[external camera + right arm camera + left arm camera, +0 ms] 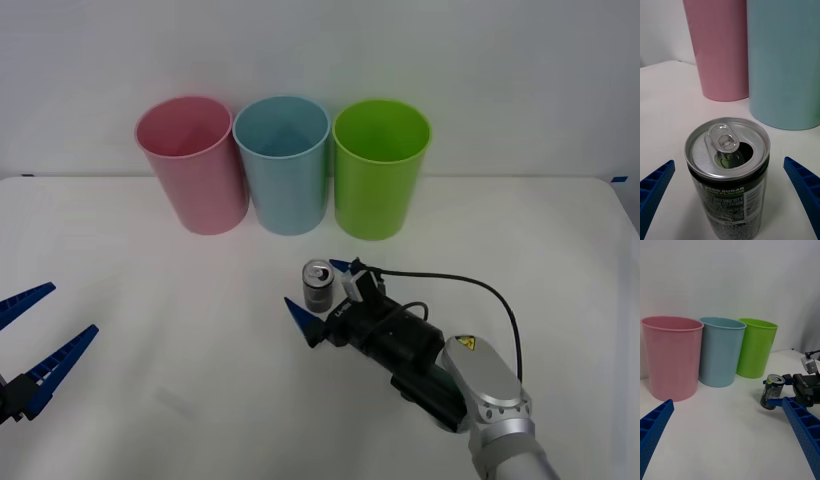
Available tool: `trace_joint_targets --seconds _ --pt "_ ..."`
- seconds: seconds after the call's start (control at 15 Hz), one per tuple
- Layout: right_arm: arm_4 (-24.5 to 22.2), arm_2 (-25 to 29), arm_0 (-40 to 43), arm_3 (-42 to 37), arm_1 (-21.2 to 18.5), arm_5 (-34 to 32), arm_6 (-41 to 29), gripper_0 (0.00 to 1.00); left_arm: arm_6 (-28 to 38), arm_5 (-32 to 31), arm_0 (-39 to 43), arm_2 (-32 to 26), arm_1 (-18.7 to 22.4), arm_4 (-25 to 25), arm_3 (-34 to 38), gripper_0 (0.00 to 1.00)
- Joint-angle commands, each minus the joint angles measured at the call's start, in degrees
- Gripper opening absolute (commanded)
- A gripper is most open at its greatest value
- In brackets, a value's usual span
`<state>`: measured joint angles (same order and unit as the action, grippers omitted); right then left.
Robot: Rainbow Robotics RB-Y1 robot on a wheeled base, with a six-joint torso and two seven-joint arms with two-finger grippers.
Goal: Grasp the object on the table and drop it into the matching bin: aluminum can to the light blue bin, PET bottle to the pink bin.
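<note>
Now, right gripper [321, 292]: its two blue ribbed fingers are spread wide, one on each side of the aluminum can [318, 286]; a gap shows on both sides, so it is not squeezing.
Can position: upright on the table [150, 330], near the middle, in front of the light blue bin [283, 164] and the lime green bin [380, 168], apart from both.
Can top: shiny lid, pull-tab lifted, mouth already open.
Can writing: dark label with "ZERO SUGAR" and "FLAVOR" in green; the small print below I cannot read.
Right arm: black wrist with a cable looping over it, and a yellow warning sticker [459, 343] on the grey link.
Bins: pink bin [192, 163] left, light blue in the middle, lime green right, in one row at the far side, rims almost touching.
Left gripper [30, 335]: fingers apart, holding nothing, at the near left edge, well apart from the can.
</note>
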<state>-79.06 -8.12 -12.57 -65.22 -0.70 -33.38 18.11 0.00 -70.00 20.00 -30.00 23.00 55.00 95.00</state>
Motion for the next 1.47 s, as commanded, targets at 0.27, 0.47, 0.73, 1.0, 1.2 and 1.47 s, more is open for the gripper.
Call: trace_joint_targets --seconds 0.27,0.47,0.73,1.0,1.2,1.47 --pt "0.7 -1.0 -0.5 -0.1 0.0 1.0 0.6 0.00 0.0 0.0 0.0 0.0 0.0 0.0 0.0 1.00" --pt "0.7 -1.2 -0.5 0.0 0.0 1.9 0.7 0.00 0.0 0.0 0.0 0.0 0.0 0.0 0.0 1.00" --pt "0.8 -1.3 -0.4 -0.1 0.0 2.3 0.8 0.00 0.0 0.0 0.0 0.0 0.0 0.0 0.0 1.00" --pt "2.1 -1.3 -0.4 -0.1 -0.1 1.7 0.6 0.00 0.0 0.0 0.0 0.0 0.0 0.0 0.0 1.00" --pt "2.9 -1.5 1.1 -3.2 -1.2 1.0 0.2 0.00 0.0 0.0 0.0 0.0 0.0 0.0 0.0 1.00" --pt "7.2 -5.7 6.9 -13.1 -6.7 1.6 -1.8 0.00 0.0 0.0 0.0 0.0 0.0 0.0 0.0 1.00"
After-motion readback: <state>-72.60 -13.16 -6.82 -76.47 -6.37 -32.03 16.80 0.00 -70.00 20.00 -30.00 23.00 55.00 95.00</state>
